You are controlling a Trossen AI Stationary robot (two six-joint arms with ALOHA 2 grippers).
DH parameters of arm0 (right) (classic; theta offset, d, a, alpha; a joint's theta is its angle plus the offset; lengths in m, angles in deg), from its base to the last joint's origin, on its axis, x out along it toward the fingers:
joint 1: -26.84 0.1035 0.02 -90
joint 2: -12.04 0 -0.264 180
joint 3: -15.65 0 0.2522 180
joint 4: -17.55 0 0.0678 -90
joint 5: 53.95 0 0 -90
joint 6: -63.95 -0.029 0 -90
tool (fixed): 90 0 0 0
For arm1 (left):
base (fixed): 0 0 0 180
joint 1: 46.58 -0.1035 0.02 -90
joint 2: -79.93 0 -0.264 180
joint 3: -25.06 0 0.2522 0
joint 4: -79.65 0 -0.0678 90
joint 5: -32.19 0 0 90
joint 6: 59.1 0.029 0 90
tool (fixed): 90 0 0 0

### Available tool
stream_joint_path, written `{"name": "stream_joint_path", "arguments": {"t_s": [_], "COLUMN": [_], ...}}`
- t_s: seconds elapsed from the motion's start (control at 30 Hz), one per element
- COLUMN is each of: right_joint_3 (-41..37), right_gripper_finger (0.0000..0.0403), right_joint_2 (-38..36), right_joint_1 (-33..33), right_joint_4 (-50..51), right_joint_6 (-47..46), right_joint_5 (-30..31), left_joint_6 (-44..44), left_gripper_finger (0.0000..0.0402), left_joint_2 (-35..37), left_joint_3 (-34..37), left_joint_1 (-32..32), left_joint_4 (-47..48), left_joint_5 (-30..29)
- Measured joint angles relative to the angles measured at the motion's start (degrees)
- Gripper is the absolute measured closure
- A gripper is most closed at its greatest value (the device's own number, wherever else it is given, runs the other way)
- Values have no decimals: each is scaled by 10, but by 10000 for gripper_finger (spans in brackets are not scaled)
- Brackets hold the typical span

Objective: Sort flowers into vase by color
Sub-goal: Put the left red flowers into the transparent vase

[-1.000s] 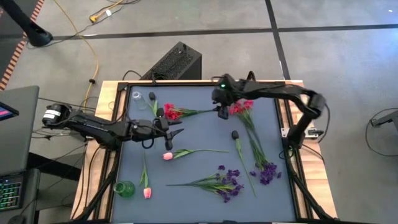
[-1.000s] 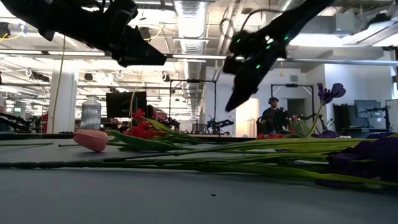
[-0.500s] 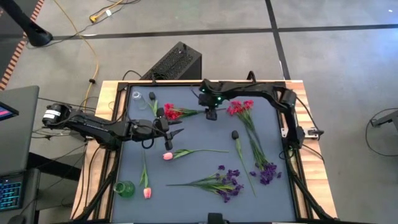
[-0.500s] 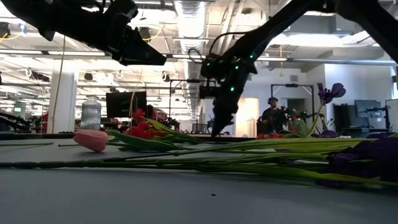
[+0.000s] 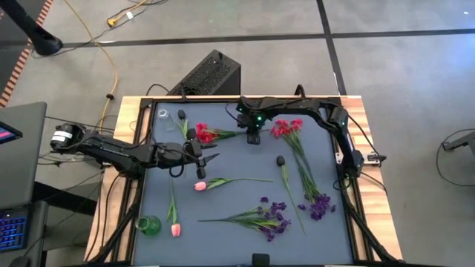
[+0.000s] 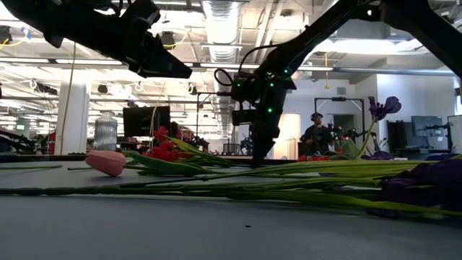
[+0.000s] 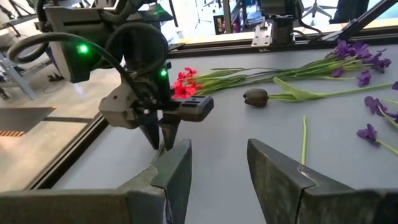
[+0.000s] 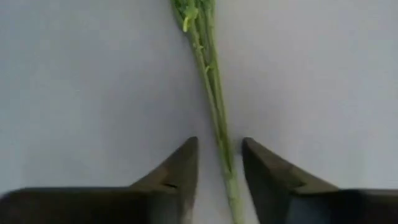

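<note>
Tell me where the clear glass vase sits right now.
In the high view, the clear glass vase stands at the table's far left corner, beside the red blossom spray and just beyond the left gripper.

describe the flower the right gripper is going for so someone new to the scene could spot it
Start at the table's far edge, where the right gripper points down near the middle. Its fingers straddle the bare end of a thin green stem that runs toward the left arm and ends in a red blossom spray. A second red spray lies on the gripper's other side, untouched.
</note>
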Motion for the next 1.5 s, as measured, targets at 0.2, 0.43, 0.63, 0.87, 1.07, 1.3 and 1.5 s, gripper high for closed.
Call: {"name": "stream_joint_path", "arguments": {"t_s": [0.2,0.43,0.63,0.87,1.07,1.3,1.5], "right_joint_3": [1,-2,-16,-151,-278,-321,-305], "right_gripper_finger": [383,371,387,386,386,358,318], "right_joint_2": [-2,-30,-83,-195,-293,-315,-240], "right_joint_1": [1,2,-16,-55,-83,-44,28], "right_joint_4": [31,50,47,-122,-330,-335,-359], "right_joint_6": [-1,-29,-15,-20,-113,-146,-136], "right_joint_5": [0,-27,-139,-268,-376,-305,-182], "left_joint_6": [-6,-12,-11,-6,24,17,29], "left_gripper_finger": [256,256,256,256,256,256,256], "left_joint_2": [0,0,1,62,161,236,247], "left_joint_3": [0,0,0,20,105,165,165], "left_joint_1": [0,0,0,28,61,60,60], "left_joint_4": [2,3,24,30,-97,-175,-177], "left_joint_5": [0,25,41,46,46,54,63]}}
